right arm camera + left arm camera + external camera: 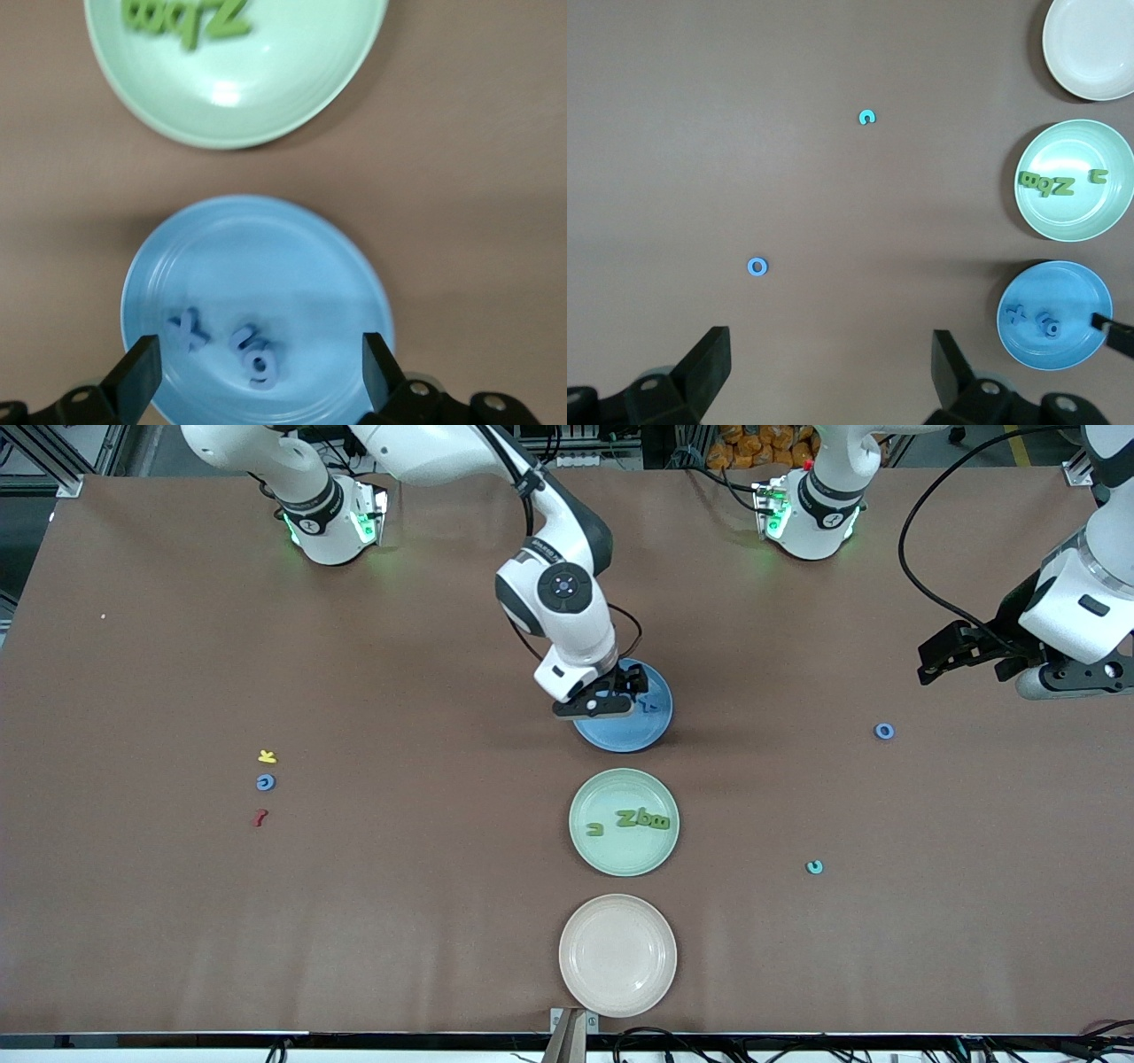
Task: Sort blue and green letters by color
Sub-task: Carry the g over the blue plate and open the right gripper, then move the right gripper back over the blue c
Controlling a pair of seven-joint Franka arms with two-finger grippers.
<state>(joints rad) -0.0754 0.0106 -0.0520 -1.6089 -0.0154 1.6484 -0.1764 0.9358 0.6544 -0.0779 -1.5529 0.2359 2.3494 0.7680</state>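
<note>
Hovering my right gripper (252, 376), fingers spread, over the blue plate (631, 722) holding two blue letters (226, 343), I'd lift straight up; the left gripper (831, 372), also spread, waits over the blue ring (757, 266).

you can read the pieces only as shapes, green letters (644, 819) on the green plate (624, 852) reading roughly "z b m" with a "u" apart, blue "x" (187, 330) and "9" (258, 357) on the blue plate (266, 257), blue "o" ring (884, 732) on the table, no printed labels legible
</note>
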